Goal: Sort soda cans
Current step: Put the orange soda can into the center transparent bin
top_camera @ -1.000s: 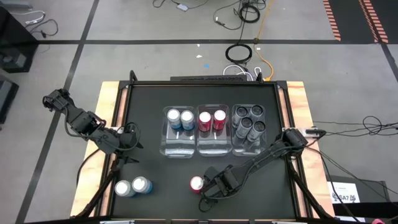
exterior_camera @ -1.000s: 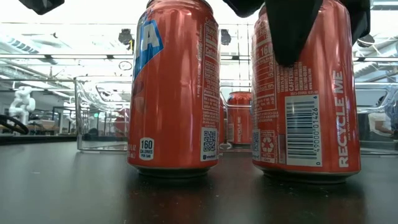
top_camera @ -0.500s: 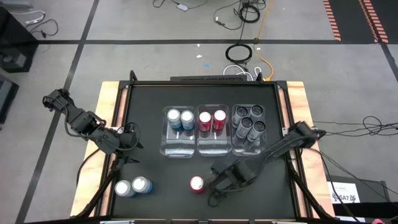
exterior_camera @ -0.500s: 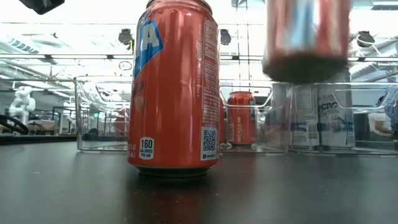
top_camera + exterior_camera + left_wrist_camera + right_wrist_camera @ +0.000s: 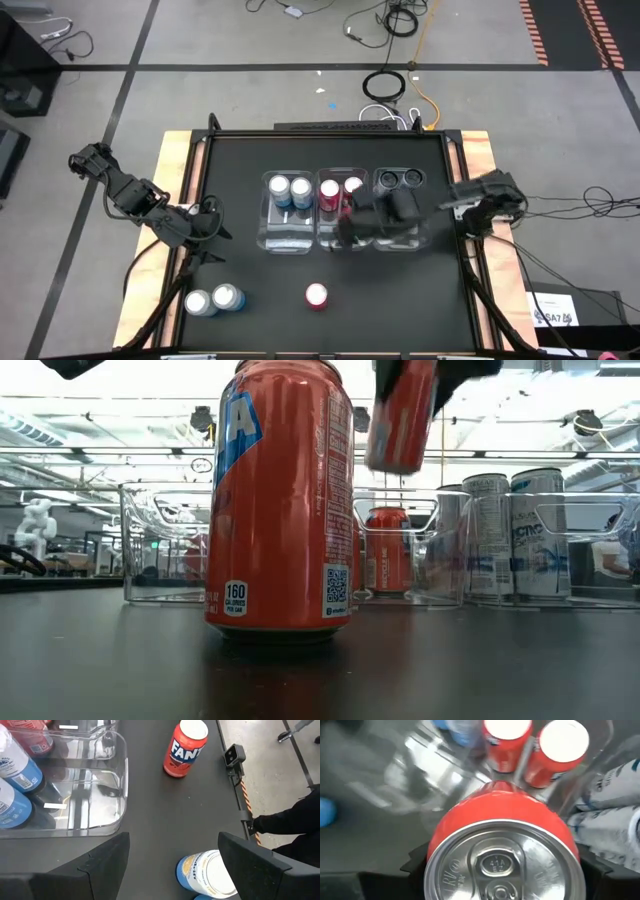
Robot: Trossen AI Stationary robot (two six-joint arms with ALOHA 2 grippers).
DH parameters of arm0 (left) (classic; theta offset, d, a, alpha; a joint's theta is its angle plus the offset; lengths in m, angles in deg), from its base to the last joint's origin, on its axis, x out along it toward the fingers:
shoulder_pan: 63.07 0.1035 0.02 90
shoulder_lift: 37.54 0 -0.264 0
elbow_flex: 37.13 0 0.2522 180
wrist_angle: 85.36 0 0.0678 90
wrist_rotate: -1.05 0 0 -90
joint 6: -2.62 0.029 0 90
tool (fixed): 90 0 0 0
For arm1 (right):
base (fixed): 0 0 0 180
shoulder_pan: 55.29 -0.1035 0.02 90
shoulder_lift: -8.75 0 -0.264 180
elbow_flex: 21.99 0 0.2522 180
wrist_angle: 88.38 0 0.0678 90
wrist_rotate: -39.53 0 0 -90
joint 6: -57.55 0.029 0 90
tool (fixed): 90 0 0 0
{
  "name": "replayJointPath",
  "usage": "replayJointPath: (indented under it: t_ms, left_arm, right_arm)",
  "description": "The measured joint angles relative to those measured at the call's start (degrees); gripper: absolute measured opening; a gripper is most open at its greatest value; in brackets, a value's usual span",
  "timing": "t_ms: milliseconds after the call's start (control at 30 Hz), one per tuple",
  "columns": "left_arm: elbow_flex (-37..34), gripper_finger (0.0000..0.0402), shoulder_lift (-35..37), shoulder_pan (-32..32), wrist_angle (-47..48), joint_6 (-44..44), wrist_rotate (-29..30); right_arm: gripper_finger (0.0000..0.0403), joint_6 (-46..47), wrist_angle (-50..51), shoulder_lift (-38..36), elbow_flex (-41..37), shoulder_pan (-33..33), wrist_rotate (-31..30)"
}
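Note:
My right gripper [image 5: 356, 214] hangs over the middle clear bin [image 5: 340, 236], shut on a red soda can [image 5: 401, 418]. Two more red cans [image 5: 329, 190] stand at that bin's far end. The left bin [image 5: 284, 236] holds two light blue cans [image 5: 288, 190], and the right bin holds dark cans [image 5: 399, 180]. Another red can [image 5: 316, 295] stands on the table near the front edge. Two light blue cans [image 5: 212, 300] stand at the front left. My left gripper [image 5: 173, 840] waits open above the table's left side, beyond those blue cans [image 5: 207, 876]. My right gripper pinches the red can between its two fingers, one on each side of the can's wall just below the silvery top [image 5: 434, 851]. The fingers come from above, slanting down. The can hangs clear of table and bin, tilted in the low view, top up.
The three clear bins stand side by side in the middle of the black table. Wooden rails [image 5: 175, 190] run along the table's left and right edges. A person's dark sleeve [image 5: 290, 822] shows beyond the table's edge in the left wrist view.
My right gripper has lifted its red can off the table beside the other front red can. It has carried the can up and toward the far edge, over the middle bin, turning as it went. The can now hangs tilted. The other red can has stayed put.

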Motion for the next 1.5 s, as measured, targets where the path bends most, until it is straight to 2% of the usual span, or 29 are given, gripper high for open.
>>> replayJointPath:
  t_ms: [167,433,533,700,1000,1167,1500]
  left_arm:
    - [0.0,0.0314,0.0,0.0,-0.05,0.0,0.02]
    - [0.0,0.0314,0.0,0.0,-0.14,0.0,0.02]
    - [0.0,0.0314,-0.02,0.0,-0.1,0.15,0.02]
    - [0.0,0.0314,0.0,0.01,-0.09,0.17,0.02]
    - [0.0,0.0314,-0.02,0.02,0.04,1.66,0.64]
    - [0.0,0.0314,0.0,0.02,0.02,1.62,1.51]
    - [0.02,0.0314,0.0,0.02,0.06,1.99,1.84]
  right_arm:
    - [0.029,-6.18,0.46,5.04,-0.09,6.0,3.94]
    - [0.0292,-11.17,4.51,10.15,-0.13,8.66,3.92]
    - [0.0292,-13.49,0.73,10.07,-0.6,9.54,4.81]
    - [0.0292,-13.77,-4.69,8.44,-7.76,11.03,9.0]
    - [0.0293,-15.29,-15.31,7.24,-15.63,13.81,11.84]
    - [0.0294,-13.94,-15.85,6.92,-18.63,14.32,12.62]
    - [0.0352,-14.03,-15.38,6.13,-18.64,14.32,12.58]
